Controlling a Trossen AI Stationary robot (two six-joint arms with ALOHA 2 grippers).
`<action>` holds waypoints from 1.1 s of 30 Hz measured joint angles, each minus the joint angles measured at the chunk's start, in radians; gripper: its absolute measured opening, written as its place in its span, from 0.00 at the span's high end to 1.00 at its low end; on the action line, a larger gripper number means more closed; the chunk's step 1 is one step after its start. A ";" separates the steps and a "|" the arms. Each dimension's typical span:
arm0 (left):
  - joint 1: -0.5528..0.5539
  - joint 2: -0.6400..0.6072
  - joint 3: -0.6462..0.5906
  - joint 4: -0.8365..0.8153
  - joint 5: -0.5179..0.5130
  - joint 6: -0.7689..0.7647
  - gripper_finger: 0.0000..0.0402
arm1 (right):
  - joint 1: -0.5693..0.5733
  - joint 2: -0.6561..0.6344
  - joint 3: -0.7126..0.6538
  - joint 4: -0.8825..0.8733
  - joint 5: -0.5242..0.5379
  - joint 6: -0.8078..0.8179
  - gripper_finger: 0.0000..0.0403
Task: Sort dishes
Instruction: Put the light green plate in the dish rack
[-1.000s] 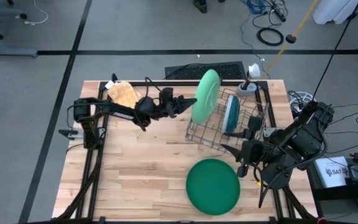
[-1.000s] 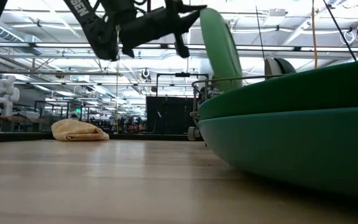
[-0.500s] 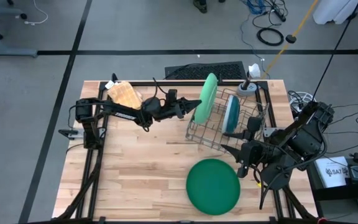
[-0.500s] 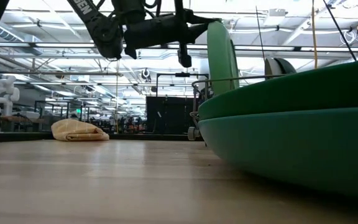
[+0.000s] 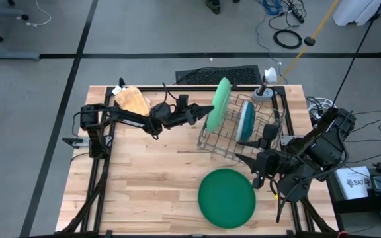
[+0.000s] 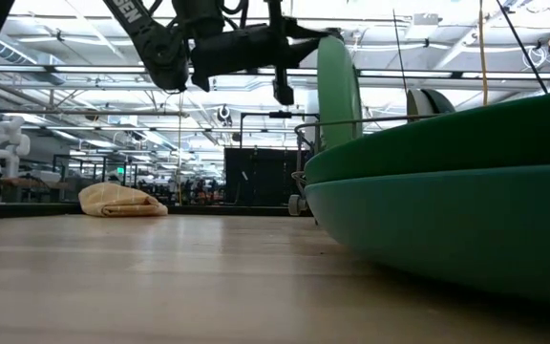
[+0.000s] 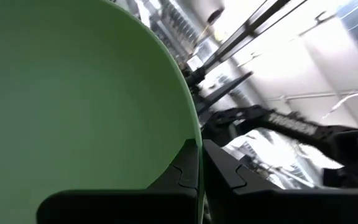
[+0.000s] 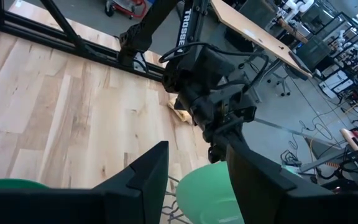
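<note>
- Over the last second I have swung the light green plate (image 5: 220, 101) from a slanted pose to nearly upright, and it now stands on edge at the 9 o'clock end of the wire rack (image 5: 242, 132); in the last half second it has barely moved.
- I judge that means this plate is about seated in its slot, and letting go looks like the next step, if the rack's wires hold it.
- My left pincer (image 5: 202, 114) stays clenched on the plate's rim on its 9 o'clock side; my left wrist view shows both dark fingers pinching the thin edge.
- My left arm reaches level across the worktop (image 5: 151, 178) from 9 o'clock, raised well above the wood in the low view.
- The teal plate (image 5: 247, 121) stands in the rack just toward 3 o'clock of the green one.
- The dark green plate (image 5: 227, 198) lies flat on the worktop at 6 o'clock of the rack, unsorted.
- My right pincer (image 5: 249, 164) waits with its jaws spread and empty, between rack and dark green plate.
- The tan cloth (image 5: 132, 100) lies at the 10 o'clock corner.
</note>
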 joint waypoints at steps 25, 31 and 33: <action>-0.014 0.008 0.002 0.067 -0.037 -0.033 0.98 | 0.000 0.000 0.000 0.001 0.001 -0.003 0.61; -0.028 0.032 0.003 0.034 -0.077 -0.010 0.98 | 0.000 0.000 0.000 0.001 0.001 -0.003 0.61; -0.028 0.036 0.003 0.029 -0.083 -0.005 0.98 | 0.000 0.000 0.000 0.001 0.001 -0.003 0.61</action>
